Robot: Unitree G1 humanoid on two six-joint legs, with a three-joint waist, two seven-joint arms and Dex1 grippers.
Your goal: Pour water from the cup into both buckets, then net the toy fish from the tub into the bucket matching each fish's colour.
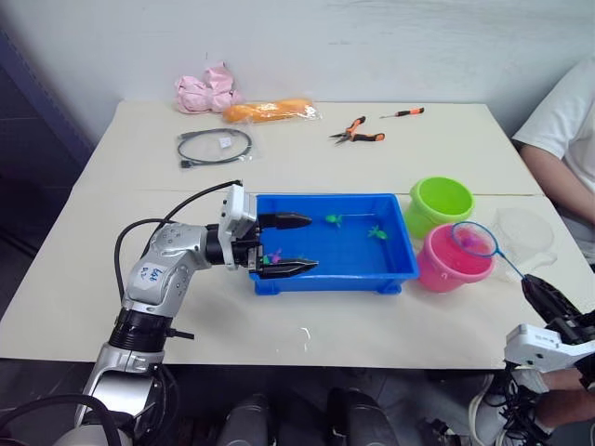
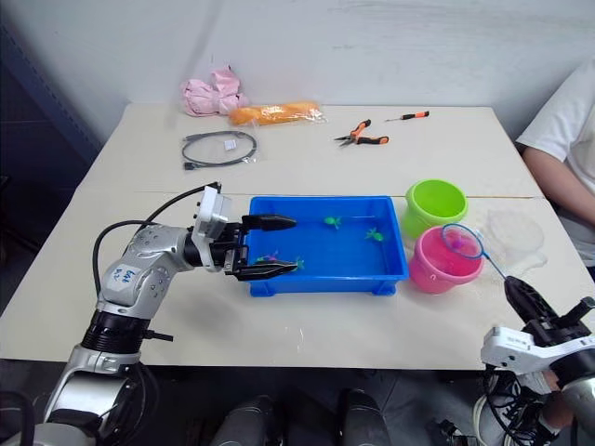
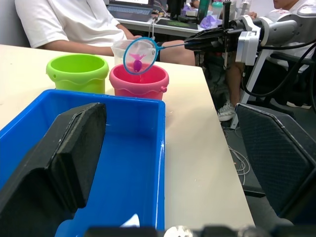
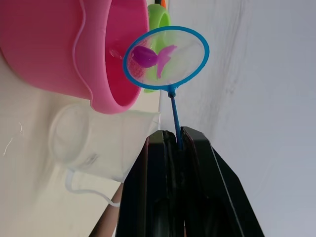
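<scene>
our right gripper [image 4: 174,138] is clamped on the net [image 4: 166,58] handle, both black fingers pinched tight around the thin blue stick. the hoop sits out past the fingertips, over the rim of the pink bucket [image 1: 449,261], with one magenta fish [image 4: 148,57] lying in the mesh. the mesh is above the bucket opening, not down inside it as far as we can tell.

the clear cup [image 1: 526,234] stands on the table between our right gripper and the pink bucket, just beside the bucket on the side facing the person [image 1: 567,139]. the green bucket [image 1: 439,204] is beyond the pink one from our right gripper, the two touching or nearly so.

our left gripper [image 1: 296,244] is spread open, holding nothing. its fingers reach over the near end of the blue tub [image 1: 337,280], one finger over the tub's water, the other along its front rim. a small pink and green fish [image 1: 273,257] lies in the tub just between those fingers. two green fish [image 1: 333,219] sit further along the tub, past the fingertips, toward the buckets.

well beyond our left gripper on the far part of the table [image 1: 139,269]: a black cable loop [image 1: 215,147], an orange bag [image 1: 270,111], a pink bundle [image 1: 206,92], pliers [image 1: 356,132] and a small screwdriver [image 1: 403,113].
</scene>
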